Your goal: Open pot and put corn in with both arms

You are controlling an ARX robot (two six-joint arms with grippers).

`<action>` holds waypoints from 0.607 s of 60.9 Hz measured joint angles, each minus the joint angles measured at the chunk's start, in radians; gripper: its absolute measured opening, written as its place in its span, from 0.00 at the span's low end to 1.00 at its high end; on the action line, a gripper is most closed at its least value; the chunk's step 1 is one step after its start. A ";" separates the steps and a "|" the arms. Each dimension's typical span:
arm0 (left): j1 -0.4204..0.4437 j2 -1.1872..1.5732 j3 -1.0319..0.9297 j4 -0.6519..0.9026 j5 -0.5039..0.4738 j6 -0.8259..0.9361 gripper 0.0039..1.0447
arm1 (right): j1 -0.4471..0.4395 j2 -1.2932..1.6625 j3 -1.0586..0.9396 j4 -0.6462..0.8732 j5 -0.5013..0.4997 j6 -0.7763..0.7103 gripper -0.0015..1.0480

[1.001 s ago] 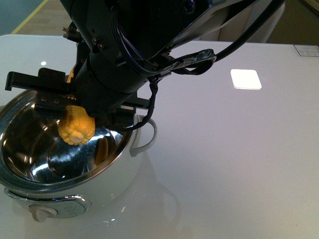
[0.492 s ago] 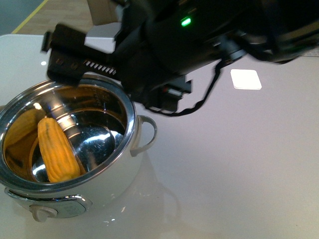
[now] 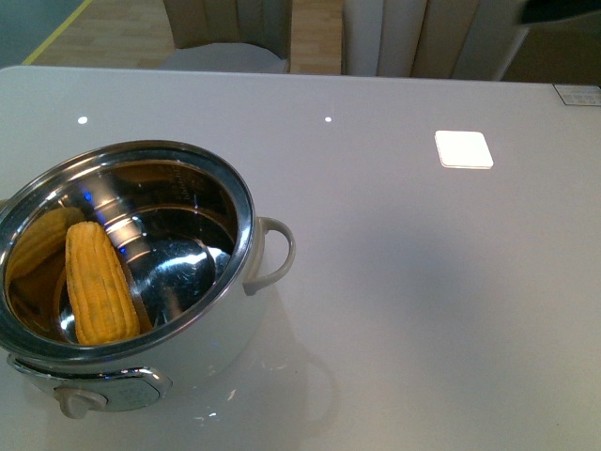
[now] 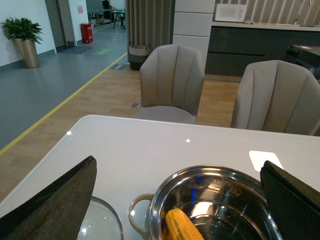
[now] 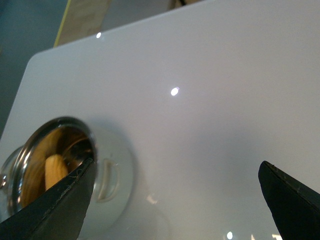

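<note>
The pot (image 3: 246, 225) stands open at the table's front left, with a steel interior, a white body and a cream side handle (image 3: 275, 252). The corn (image 3: 97, 282) lies inside it, leaning on the left inner wall. Only part of one arm shows at the top right edge of the front view. In the left wrist view my left gripper (image 4: 178, 165) is open and empty, above and in front of the pot (image 4: 210, 172) and the corn (image 4: 182, 227). In the right wrist view my right gripper (image 5: 177, 165) is open and empty, high over the table, well clear of the pot (image 5: 107, 180) and the corn (image 5: 56, 170).
A glass lid (image 4: 102, 222) lies on the table beside the pot. A white square patch (image 3: 463, 149) sits at the back right of the grey table (image 3: 423, 310). Two beige chairs (image 4: 171, 80) stand beyond the far edge.
Two seconds ago a black arm held the corn over the pot. The corn dropped in, and the arm has since moved to the top right edge of the front view.
</note>
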 joint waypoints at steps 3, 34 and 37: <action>0.000 0.000 0.000 0.000 0.000 0.000 0.94 | -0.015 -0.032 -0.006 -0.002 0.004 -0.010 0.92; 0.000 0.000 0.000 0.000 0.000 0.000 0.94 | -0.148 -0.272 -0.450 0.669 0.147 -0.428 0.10; 0.000 0.000 0.000 0.000 0.000 0.000 0.94 | -0.160 -0.300 -0.465 0.661 0.133 -0.432 0.02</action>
